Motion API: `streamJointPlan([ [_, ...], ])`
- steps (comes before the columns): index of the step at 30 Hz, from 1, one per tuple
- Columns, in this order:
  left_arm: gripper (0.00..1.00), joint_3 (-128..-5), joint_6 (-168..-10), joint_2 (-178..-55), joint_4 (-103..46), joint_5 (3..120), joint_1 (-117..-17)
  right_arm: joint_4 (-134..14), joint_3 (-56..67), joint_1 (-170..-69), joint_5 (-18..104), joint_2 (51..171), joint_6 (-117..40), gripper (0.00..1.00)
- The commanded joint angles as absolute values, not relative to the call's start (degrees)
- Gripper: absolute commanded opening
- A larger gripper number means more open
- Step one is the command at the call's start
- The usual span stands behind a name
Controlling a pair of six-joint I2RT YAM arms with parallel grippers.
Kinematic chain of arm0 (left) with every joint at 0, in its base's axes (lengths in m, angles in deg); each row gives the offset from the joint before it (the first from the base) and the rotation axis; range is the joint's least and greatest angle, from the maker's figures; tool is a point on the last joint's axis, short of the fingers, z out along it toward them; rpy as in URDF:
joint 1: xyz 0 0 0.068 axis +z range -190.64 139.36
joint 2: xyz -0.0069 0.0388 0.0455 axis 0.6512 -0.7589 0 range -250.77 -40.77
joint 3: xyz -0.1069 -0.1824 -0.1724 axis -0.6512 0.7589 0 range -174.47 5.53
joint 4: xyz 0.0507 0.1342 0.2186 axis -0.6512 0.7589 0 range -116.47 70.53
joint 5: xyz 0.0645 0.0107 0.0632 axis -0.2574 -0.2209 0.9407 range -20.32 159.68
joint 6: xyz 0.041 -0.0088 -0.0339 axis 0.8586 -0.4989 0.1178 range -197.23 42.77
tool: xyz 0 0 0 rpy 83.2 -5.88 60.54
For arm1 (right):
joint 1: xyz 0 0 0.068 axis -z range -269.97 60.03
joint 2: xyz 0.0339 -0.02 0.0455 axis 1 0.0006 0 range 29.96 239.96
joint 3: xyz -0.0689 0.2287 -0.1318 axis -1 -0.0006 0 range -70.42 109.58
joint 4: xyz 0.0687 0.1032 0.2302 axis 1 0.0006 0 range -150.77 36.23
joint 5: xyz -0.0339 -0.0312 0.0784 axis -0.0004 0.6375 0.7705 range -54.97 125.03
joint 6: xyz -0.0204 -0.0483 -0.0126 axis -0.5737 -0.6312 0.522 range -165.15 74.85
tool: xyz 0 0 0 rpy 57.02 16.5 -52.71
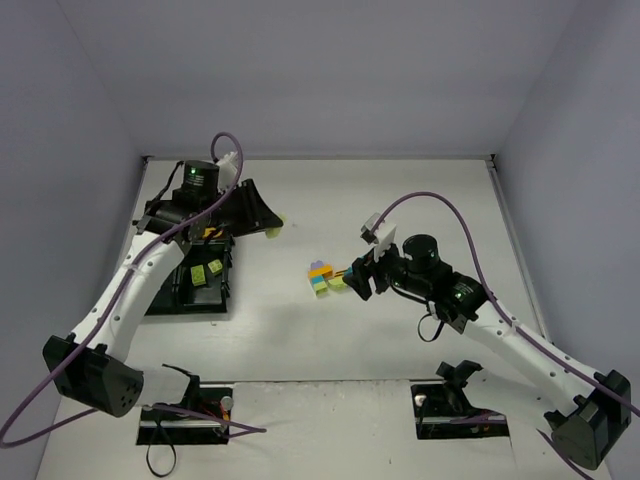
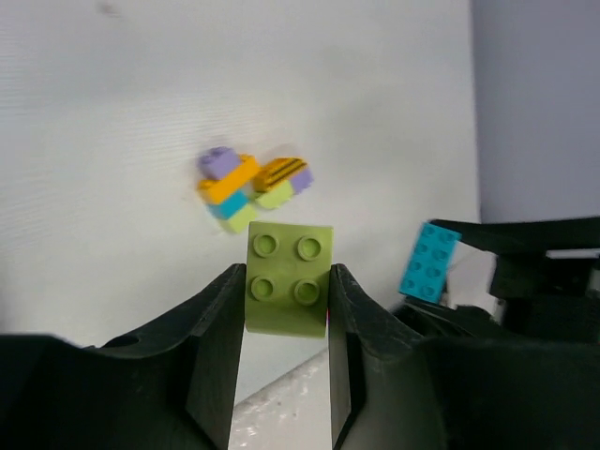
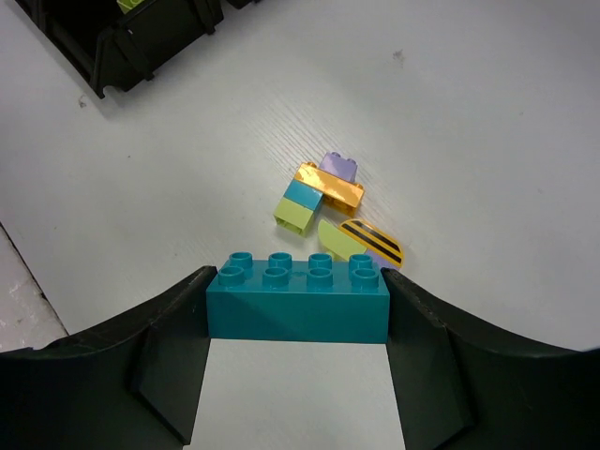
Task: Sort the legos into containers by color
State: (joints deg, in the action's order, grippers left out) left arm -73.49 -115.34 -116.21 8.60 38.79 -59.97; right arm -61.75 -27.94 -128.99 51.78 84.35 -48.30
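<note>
My left gripper [image 2: 286, 274] is shut on a lime-green two-by-two lego [image 2: 291, 248], held off the table just right of the black container tray [image 1: 186, 297]. My right gripper [image 3: 298, 281] is shut on a teal two-by-four lego [image 3: 298, 314] by its short ends, hovering beside the remaining pile. That pile lies mid-table: a purple, orange, teal and lime stack [image 3: 314, 192] and a striped orange piece on lime and purple [image 3: 367, 244]. Two lime legos [image 1: 207, 270] lie in one compartment of the tray.
The tray's corner [image 3: 131, 37] shows at the top left of the right wrist view. In the left wrist view the right gripper's teal brick [image 2: 429, 262] hangs to the right. Black base mounts [image 1: 185, 415] sit at the near edge; walls enclose the table.
</note>
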Motion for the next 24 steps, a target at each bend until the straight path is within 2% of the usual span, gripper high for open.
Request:
streamJointPlan([
  [1, 0.02, -73.22, -109.58, -113.72, 15.35, 52.68, -56.56, -64.2, -25.77, -128.73, 51.47, 85.68, -49.1, 0.01],
  [6, 0.03, -66.74, -106.33, -113.28, 16.08, 72.72, -51.81, -64.2, -25.15, -128.73, 51.99, 86.91, -49.28, 0.01],
  [10, 0.05, -60.4, -104.39, -115.2, 10.19, 74.08, -48.11, -64.38, -25.24, -128.73, 52.52, 87.09, -49.28, 0.01],
  [14, 0.21, -57.93, -103.43, -118.55, 6.76, 74.16, -46.52, -64.38, -25.24, -128.82, 53.14, 86.83, -49.19, 0.01],
  [15, 0.29, -57.58, -103.43, -119.16, 6.32, 74.34, -46.35, -64.38, -25.24, -128.82, 53.31, 86.83, -49.19, 0.01],
  [18, 0.45, -56.96, -103.43, -121.36, 5.7, 74.6, -45.91, -64.38, -24.89, -128.82, 53.58, 87.0, -49.36, 0.01],
  [21, 0.56, -56.43, -103.16, -122.5, 5.52, 73.99, -44.95, -64.38, -24.36, -128.82, 53.84, 87.26, -49.45, 0.01],
  [24, 0.64, -56.08, -102.99, -122.51, 5.78, 73.46, -44.5, -64.38, -23.66, -128.9, 54.19, 87.53, -49.63, 0.01],
])
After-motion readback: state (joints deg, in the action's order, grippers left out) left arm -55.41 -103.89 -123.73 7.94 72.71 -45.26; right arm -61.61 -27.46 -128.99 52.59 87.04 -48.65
